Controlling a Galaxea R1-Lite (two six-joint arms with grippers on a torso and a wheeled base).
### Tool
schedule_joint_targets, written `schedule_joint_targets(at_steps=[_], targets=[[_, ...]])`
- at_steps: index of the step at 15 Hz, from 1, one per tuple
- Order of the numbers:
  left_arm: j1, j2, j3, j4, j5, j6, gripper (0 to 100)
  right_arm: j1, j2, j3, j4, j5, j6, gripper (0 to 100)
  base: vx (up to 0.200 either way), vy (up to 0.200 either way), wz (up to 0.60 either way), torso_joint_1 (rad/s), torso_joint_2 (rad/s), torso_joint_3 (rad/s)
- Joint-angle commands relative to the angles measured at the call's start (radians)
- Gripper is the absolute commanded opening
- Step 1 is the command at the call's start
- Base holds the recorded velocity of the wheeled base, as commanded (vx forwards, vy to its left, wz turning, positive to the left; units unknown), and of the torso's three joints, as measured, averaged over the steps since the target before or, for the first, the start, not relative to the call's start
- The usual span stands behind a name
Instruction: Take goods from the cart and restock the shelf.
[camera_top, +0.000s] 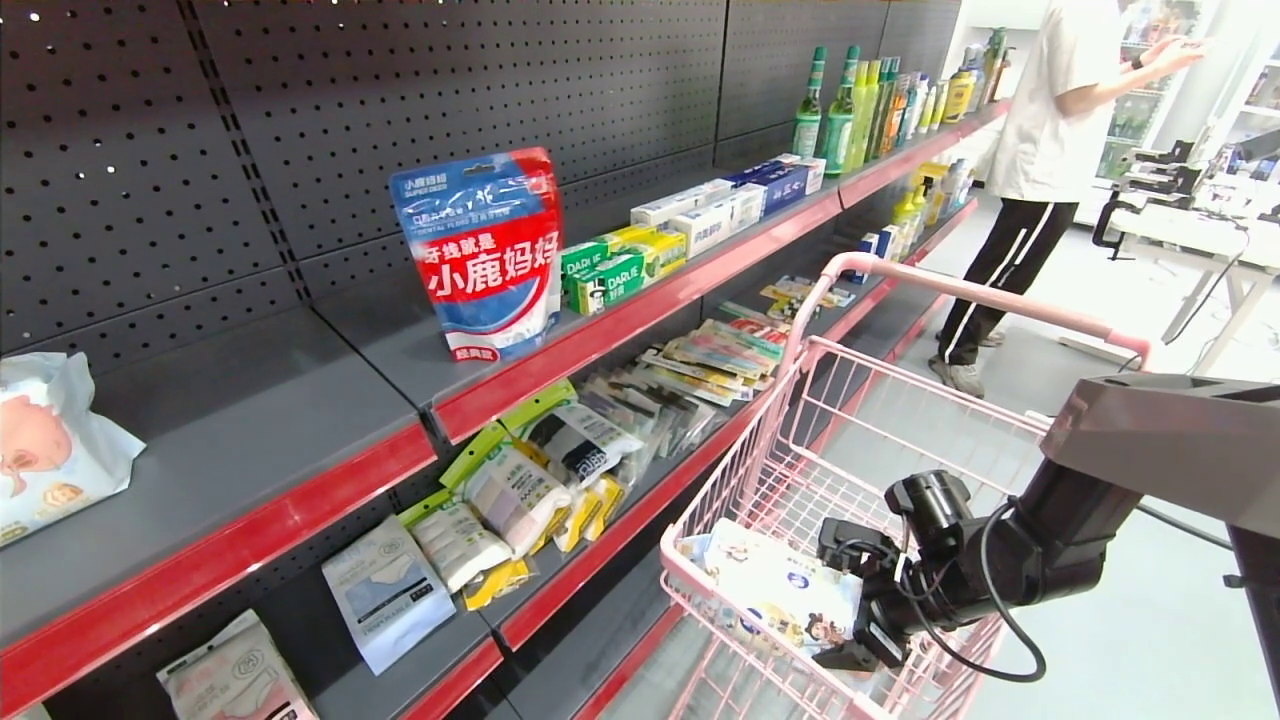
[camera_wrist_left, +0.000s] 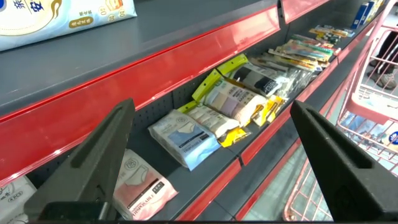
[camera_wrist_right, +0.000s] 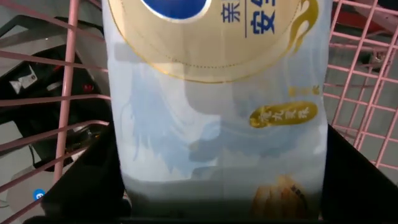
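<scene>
A white and blue pack of wipes (camera_top: 770, 590) lies tilted in the near corner of the pink cart (camera_top: 960, 290). My right gripper (camera_top: 850, 640) reaches down into the cart, open around the pack's near end. In the right wrist view the pack (camera_wrist_right: 217, 137) spans the whole gap between the two dark fingers (camera_wrist_right: 93, 186). A similar pack (camera_top: 50, 440) rests at the left end of the grey upper shelf (camera_top: 250, 430). My left gripper (camera_wrist_left: 211, 109) hangs open and holds nothing, in front of the lower shelves below that pack (camera_wrist_left: 56, 15).
A red and blue pouch (camera_top: 490, 250) stands on the upper shelf, with toothpaste boxes (camera_top: 620, 265) and bottles (camera_top: 850, 100) farther along. Flat packets (camera_top: 560, 450) crowd the lower shelf. The cart stands close against the shelf's red edge. A white table (camera_top: 1200, 235) is at the far right.
</scene>
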Motion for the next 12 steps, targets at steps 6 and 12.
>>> schedule_joint_targets(at_steps=[6,12], targets=[[0.000,0.000,0.000,0.000,0.000,-0.002,100,-0.031,-0.092,0.063,-0.002,0.028,0.046,0,0.000,0.000,0.00,0.000,0.00,0.000],[0.000,0.000,0.000,0.000,0.000,-0.002,100,-0.027,-0.555,0.148,-0.001,-0.142,0.350,0,0.000,0.000,0.00,0.000,0.00,0.000]])
